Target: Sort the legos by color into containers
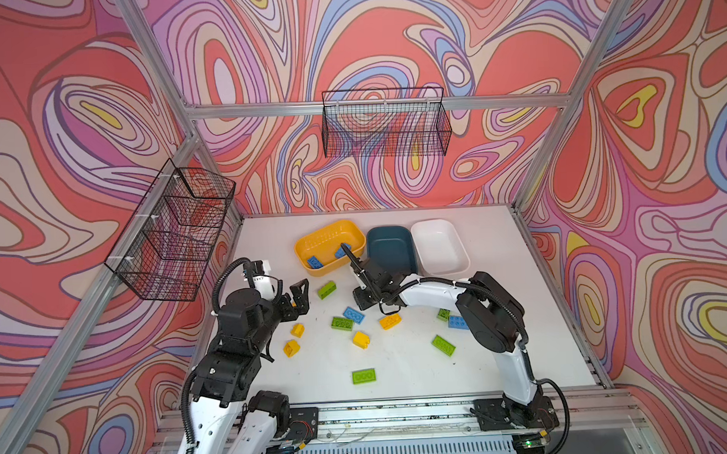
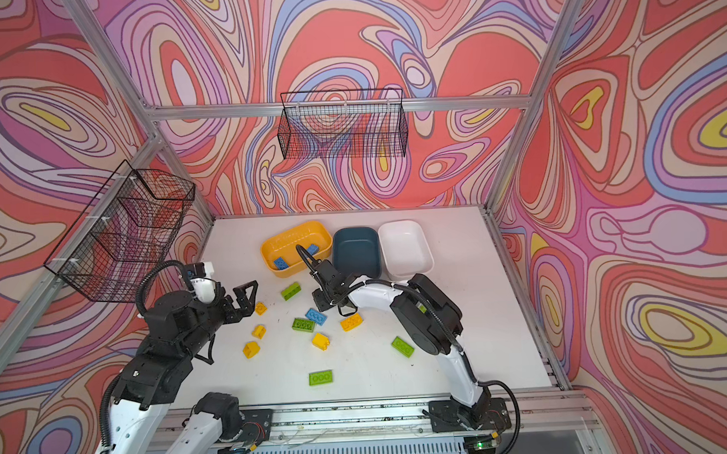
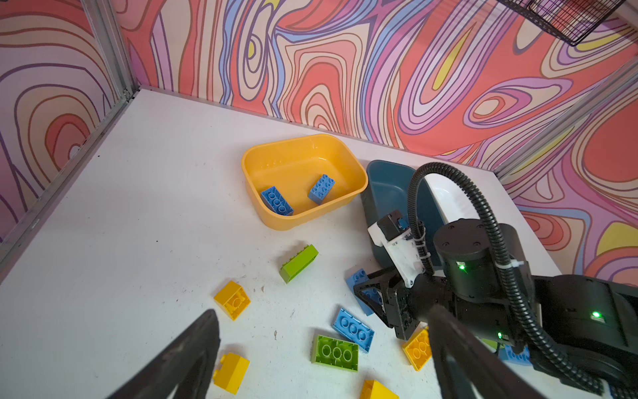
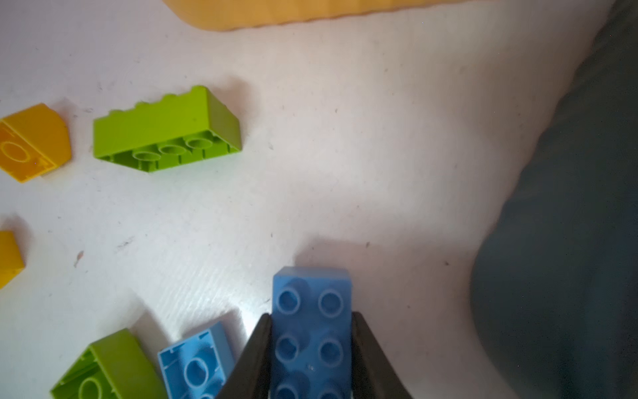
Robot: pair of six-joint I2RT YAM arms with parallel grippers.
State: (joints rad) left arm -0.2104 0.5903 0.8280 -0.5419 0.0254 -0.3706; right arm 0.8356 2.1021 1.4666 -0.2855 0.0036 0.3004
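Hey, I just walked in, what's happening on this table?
A robot is sorting by color. Its right claw is shut on a blue brick near the teal tub. Its left claw hangs open, holding nothing. The yellow tub holds two blue bricks. Other bricks in green, yellow and blue lie loose on the table.

The walls [image 1: 388,36] swirl coral, lilac, blue; yellow tub [image 1: 319,272], teal tub [image 1: 389,252], white tub [image 1: 439,250], blue brick [image 4: 310,328], lime brick [image 4: 165,131], yellow brick [image 1: 360,339], white table [image 1: 399,360].
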